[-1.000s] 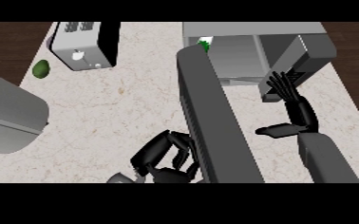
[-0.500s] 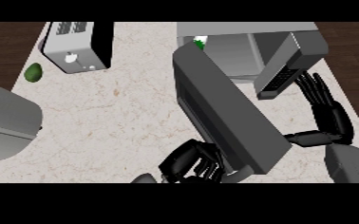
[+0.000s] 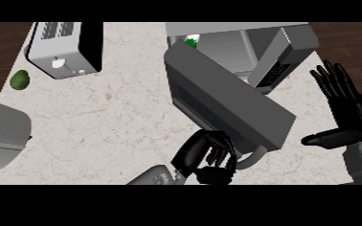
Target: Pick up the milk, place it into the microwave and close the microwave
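Left hand (image 3: 205, 157): nearest, fingers curled with nothing seen inside them, set against the near lower edge of the microwave door (image 3: 226, 100); the door's grey handle (image 3: 252, 161) lies just to its right. Right hand (image 3: 338, 106): right of the door and apart from it, released, fingers straight and spread upward. Microwave (image 3: 297, 40): beyond both hands, door partly open; milk (image 3: 191, 41) inside at the cavity's left, straight beyond the left hand past the door, well apart from both hands.
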Controlling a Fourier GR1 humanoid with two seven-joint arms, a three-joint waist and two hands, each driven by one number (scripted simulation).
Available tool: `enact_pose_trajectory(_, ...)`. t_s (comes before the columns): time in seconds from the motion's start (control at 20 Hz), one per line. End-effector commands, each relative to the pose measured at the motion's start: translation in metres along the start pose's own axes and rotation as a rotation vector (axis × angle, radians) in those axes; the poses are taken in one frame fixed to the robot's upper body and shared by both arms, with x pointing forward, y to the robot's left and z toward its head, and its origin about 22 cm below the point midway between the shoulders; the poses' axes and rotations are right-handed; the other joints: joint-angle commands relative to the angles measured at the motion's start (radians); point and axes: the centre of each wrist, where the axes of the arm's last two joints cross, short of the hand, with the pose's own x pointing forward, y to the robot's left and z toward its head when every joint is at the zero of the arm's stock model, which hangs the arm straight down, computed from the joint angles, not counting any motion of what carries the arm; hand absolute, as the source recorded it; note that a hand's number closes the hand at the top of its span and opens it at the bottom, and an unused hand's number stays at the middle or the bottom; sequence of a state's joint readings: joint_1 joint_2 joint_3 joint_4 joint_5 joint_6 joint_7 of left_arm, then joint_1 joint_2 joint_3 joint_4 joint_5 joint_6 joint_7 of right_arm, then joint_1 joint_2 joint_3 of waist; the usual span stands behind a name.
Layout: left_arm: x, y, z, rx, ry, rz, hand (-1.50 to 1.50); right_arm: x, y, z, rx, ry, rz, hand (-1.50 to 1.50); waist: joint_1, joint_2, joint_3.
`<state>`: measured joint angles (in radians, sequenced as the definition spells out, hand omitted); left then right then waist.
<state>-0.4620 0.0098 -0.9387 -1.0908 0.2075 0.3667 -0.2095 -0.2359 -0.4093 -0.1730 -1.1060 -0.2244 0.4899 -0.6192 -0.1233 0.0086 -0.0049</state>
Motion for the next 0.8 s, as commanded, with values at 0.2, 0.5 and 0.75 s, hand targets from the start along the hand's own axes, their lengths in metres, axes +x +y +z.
enact_pose_trajectory(0.2,0.031,0.013,-0.034,0.158,-0.101,0.024,1.50,0.032,-0.004,-0.028,0.196,-0.072,-0.091,-1.50,-0.051,0.010,-0.001)
enact_pose_trajectory(0.5,0.042,0.025,-0.054,0.222,-0.115,0.024,1.50,0.049,0.006,-0.048,0.297,-0.082,-0.099,-1.50,-0.109,0.026,-0.001)
enact_pose_trajectory(0.75,0.045,0.040,-0.068,0.314,-0.082,0.043,1.50,0.057,0.012,-0.057,0.312,-0.108,-0.146,-1.50,-0.141,0.037,0.000)
